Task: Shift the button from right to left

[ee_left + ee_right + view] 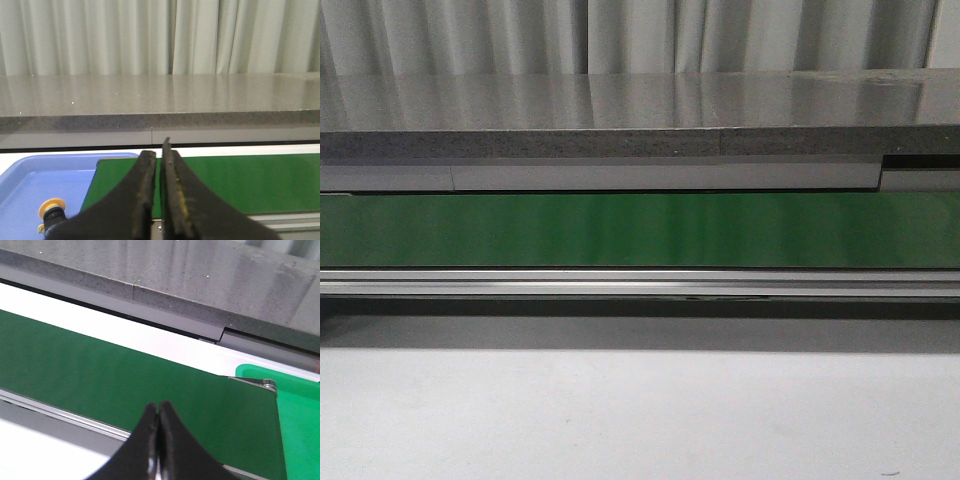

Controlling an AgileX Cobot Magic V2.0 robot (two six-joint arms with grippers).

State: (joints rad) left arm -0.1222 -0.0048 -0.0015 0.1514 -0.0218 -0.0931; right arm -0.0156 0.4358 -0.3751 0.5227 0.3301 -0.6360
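The button (51, 214), an orange-yellow cap on a dark body, lies in the blue tray (30, 175) at the belt's left end, seen only in the left wrist view. My left gripper (159, 150) is shut and empty, held over the end of the green belt (240, 182), to the right of the button. My right gripper (158, 407) is shut and empty over the belt (100, 375) near its right end. Neither gripper shows in the front view, where the belt (640, 230) is bare.
A grey stone counter (640, 120) runs behind the belt, with curtains beyond. A bright green tray (300, 410) sits at the belt's right end. An aluminium rail (640, 282) edges the belt's front, with the white table (640, 410) before it.
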